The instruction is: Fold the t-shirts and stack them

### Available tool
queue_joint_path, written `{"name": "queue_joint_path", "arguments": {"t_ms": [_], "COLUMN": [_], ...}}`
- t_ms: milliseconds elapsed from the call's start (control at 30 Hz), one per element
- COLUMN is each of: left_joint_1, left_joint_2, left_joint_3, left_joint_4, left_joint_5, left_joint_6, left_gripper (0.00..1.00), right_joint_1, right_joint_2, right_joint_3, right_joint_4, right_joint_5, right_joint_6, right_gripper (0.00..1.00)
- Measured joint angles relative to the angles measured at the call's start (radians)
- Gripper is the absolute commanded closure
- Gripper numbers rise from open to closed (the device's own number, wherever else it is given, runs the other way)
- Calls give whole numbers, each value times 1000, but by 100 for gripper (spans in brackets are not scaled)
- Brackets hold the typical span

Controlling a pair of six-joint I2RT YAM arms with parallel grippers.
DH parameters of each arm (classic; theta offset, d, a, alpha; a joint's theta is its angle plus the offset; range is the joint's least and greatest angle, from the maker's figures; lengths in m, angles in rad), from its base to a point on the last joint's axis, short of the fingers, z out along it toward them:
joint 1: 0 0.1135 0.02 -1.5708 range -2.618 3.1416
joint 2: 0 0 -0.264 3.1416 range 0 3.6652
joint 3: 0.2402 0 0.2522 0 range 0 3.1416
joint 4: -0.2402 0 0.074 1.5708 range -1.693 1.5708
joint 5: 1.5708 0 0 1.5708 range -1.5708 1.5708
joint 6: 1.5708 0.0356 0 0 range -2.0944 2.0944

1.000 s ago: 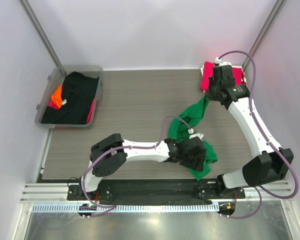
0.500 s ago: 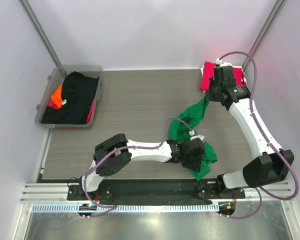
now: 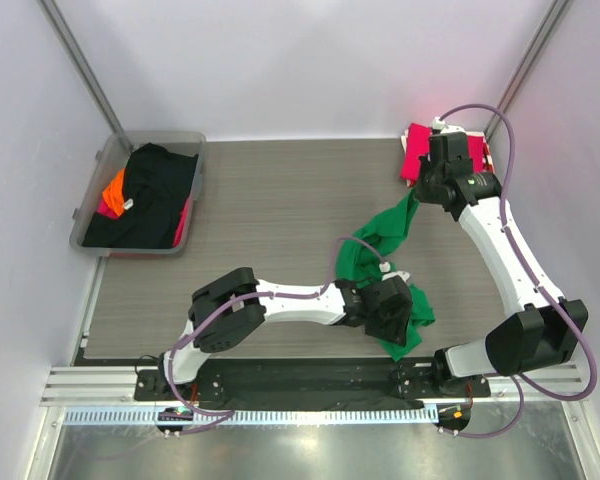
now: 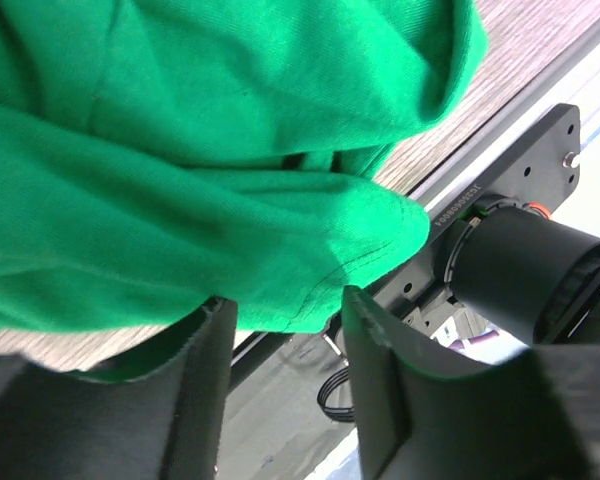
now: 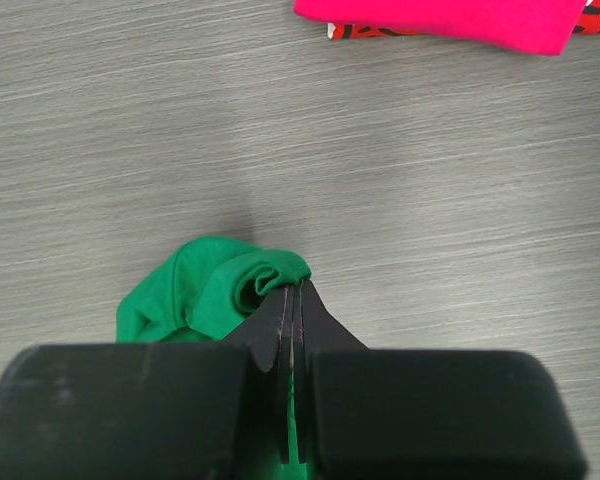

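at the far left we see a clear tub (image 3: 95, 190) holding a black t-shirt (image 3: 150, 195), with an orange t-shirt (image 3: 113, 187) tucked at its left edge and a strip of pink cloth (image 3: 183, 222) at its right. nearer the middle, our left gripper (image 4: 283, 315) sits low at the near end of the green t-shirt (image 3: 380, 240); its fingers (image 4: 195, 380) stand apart, a green hem lying at their tips, nothing pinched. the green t-shirt runs as a crumpled band up and right over the wooden table (image 3: 270, 190) to our right gripper (image 5: 293, 300), whose fingers are pressed together on a bunched fold. in the far right corner lies a folded magenta t-shirt (image 3: 412, 150).
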Motion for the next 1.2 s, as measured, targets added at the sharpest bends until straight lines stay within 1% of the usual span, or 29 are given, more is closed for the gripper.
{"name": "queue_joint_path", "arguments": {"t_ms": [33, 200, 300, 333, 367, 400, 433, 667, 767, 833, 1033, 1133, 1200], "left_joint_1": [0, 0, 0, 0, 0, 0, 0, 0, 0, 0, 0, 4, 13], "left_joint_2": [3, 23, 28, 28, 28, 28, 28, 3, -63, -142, -476, -624, -692], "left_joint_3": [0, 5, 6, 6, 6, 6, 6, -5, -28, -50, -66, -26, 21], "left_joint_4": [6, 27, 30, 31, 33, 35, 36, 17, -42, -102, -381, -554, -678], "left_joint_5": [5, 23, 24, 24, 24, 23, 23, -7, -54, -105, -354, -512, -607], "left_joint_6": [-2, -4, -4, -5, -8, -8, -10, -11, -12, 0, 55, 87, 108], "left_gripper": [60, 71, 81, 89, 92, 98, 100, 100, 100, 100, 100, 100, 100], "right_joint_1": [-1, -2, -3, -3, -3, -3, -3, -6, -10, -10, -15, -16, -16], "right_joint_2": [0, 0, 0, 0, 0, 0, 0, -6, -25, -44, -121, -181, -229], "right_joint_3": [-1, -2, -2, -2, -2, -2, -2, -2, -2, 0, 65, 119, 154], "right_joint_4": [1, 4, 4, 4, 4, 4, 4, 5, 4, 4, -10, -14, -15], "right_joint_5": [0, -3, -4, -5, -7, -8, -8, -13, -22, -29, -40, -43, -45], "right_joint_6": [1, 1, 1, 1, 1, 1, 1, 4, 13, 21, 54, 72, 79], "right_gripper": [99, 99, 99, 99, 99, 99, 99, 99, 99, 99, 99, 99, 99]}}
